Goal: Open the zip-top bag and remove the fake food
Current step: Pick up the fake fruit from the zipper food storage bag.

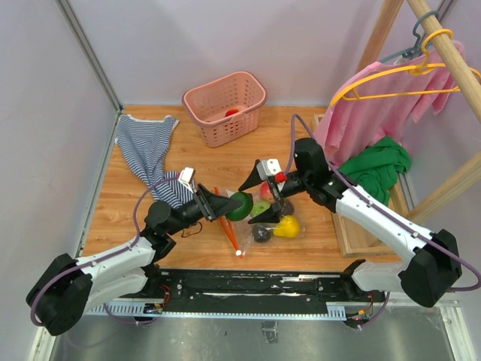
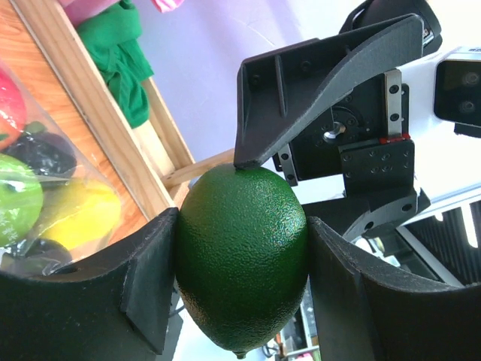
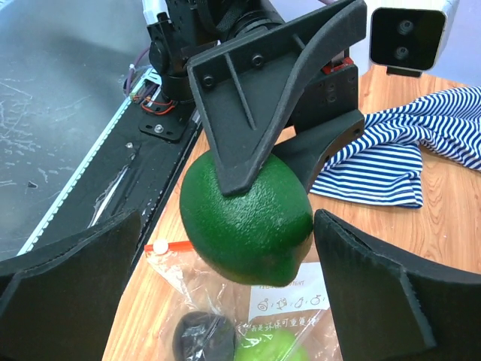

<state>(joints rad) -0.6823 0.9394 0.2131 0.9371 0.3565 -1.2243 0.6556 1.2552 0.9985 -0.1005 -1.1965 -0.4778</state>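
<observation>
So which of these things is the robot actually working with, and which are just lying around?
Job: zip-top bag, dark green fruit in left gripper, yellow fruit, light green fruit.
Lying about: pink basket, striped shirt, pink garment, green cloth.

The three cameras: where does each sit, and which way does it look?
Top: above and behind the robot, looking down at the table; left gripper and right gripper both show.
Left wrist: on the left arm, looking past its fingers, clamped on a green fruit.
Right wrist: on the right arm, looking between its open fingers toward the left arm.
Shared: both wrist views show that fruit, from opposite sides.
</observation>
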